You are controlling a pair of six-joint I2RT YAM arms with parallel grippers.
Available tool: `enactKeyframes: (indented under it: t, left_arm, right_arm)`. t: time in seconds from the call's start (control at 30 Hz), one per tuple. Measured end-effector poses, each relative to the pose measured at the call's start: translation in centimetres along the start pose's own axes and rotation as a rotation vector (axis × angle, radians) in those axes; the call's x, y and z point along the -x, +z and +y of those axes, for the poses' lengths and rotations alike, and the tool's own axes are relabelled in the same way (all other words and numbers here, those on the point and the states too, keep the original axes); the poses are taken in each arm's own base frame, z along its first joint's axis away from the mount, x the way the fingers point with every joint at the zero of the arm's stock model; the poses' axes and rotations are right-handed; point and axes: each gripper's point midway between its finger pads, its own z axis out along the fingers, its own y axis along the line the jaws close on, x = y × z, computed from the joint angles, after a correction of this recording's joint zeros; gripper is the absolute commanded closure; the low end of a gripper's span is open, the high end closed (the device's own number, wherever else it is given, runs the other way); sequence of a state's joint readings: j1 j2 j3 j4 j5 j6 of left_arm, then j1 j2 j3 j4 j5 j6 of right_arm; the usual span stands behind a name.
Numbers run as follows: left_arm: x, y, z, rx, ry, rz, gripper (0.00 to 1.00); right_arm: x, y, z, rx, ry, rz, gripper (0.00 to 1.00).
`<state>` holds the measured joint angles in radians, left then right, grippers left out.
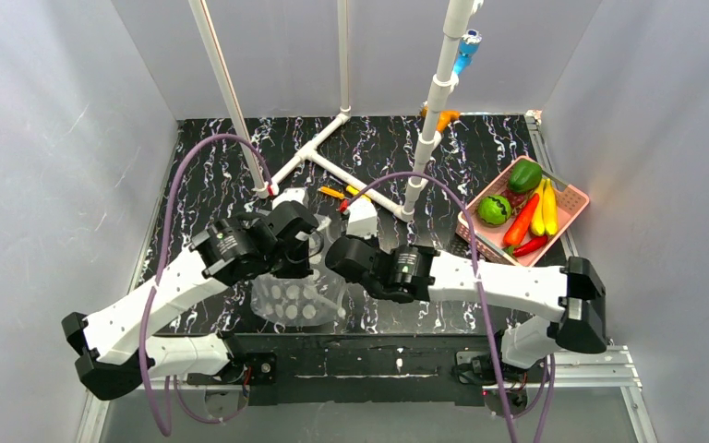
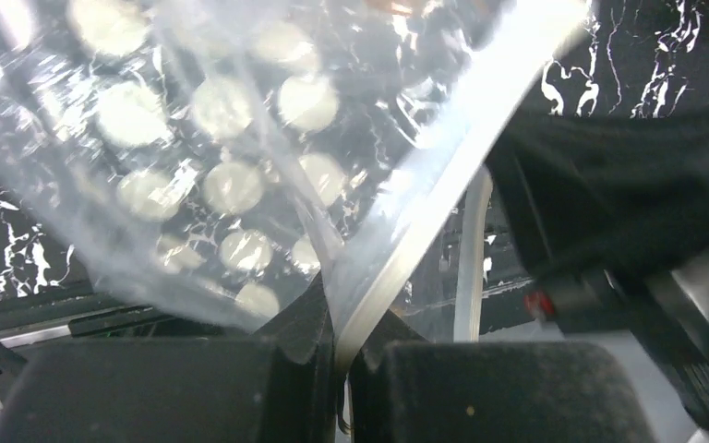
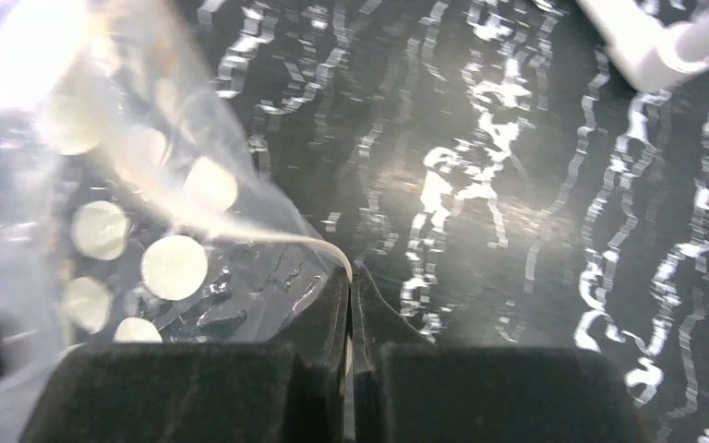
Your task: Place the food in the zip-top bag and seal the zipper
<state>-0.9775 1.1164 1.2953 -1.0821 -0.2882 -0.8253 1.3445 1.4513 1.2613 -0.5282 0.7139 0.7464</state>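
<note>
Over the near middle of the table [image 1: 480,148], you have both arms bent inward. The left gripper [image 1: 312,251] and right gripper [image 1: 333,252] sit close together at the top of the zip-top bag [image 1: 297,300], which hangs from them toward the table's near edge. All the food [image 1: 494,210] you can see lies in the pink basket [image 1: 576,194] at the far right, well apart from the bag: green round pieces, yellow bananas, an orange and a red pepper. A white pipe frame [image 1: 318,157] stands beyond the arms.

From the left wrist, your left gripper [image 2: 337,346] is clenched on the zipper [image 2: 443,185]. The pale strip runs up and to the right out of the closed fingers, and the dotted film [image 2: 222,185] spreads to the left. The right arm's dark body [image 2: 628,185] fills the right side.

From the right wrist, your right gripper [image 3: 351,295] is pinched tight on a thin edge of the bag [image 3: 148,240]. The dotted film billows away to the left above the marbled tabletop [image 3: 517,231].
</note>
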Motion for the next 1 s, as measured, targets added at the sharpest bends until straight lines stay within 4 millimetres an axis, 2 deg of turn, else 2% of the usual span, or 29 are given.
enactKeyframes:
  t: [0.13,0.4,0.5,0.6,0.7,0.8,0.93,1.0]
  left_arm:
    - [0.5,-1.5,0.5,0.007,0.000,-0.011,1.00]
    - [-1.0,-0.6,1.7,0.065,0.047,0.045,1.00]
    - [-1.1,0.1,1.7,0.056,0.076,0.049,1.00]
    - [-0.6,0.5,1.5,0.025,0.077,0.060,1.00]
    - [0.4,2.0,1.5,0.016,0.070,0.100,1.00]
    - [1.2,4.0,1.2,0.001,0.082,0.157,1.00]
    - [2.4,5.9,0.2,-0.028,0.128,0.222,1.00]
    - [3.2,6.6,-0.5,-0.048,0.158,0.221,1.00]
  right_arm:
    - [-1.3,1.2,-2.9,-0.109,-0.049,0.040,0.99]
    - [-0.8,0.8,-4.0,-0.061,-0.086,0.033,0.99]
    - [-1.4,1.0,-5.0,-0.033,-0.098,0.061,0.98]
    - [-2.4,1.7,-5.2,0.075,-0.056,0.134,0.95]
    - [-2.3,2.1,-5.2,0.156,-0.012,0.170,0.83]
    - [-2.0,1.8,-4.0,0.244,0.012,0.201,0.69]
    - [-0.7,1.5,-3.1,0.286,0.039,0.231,0.31]
    - [0.1,1.3,-3.3,0.283,0.044,0.236,0.15]
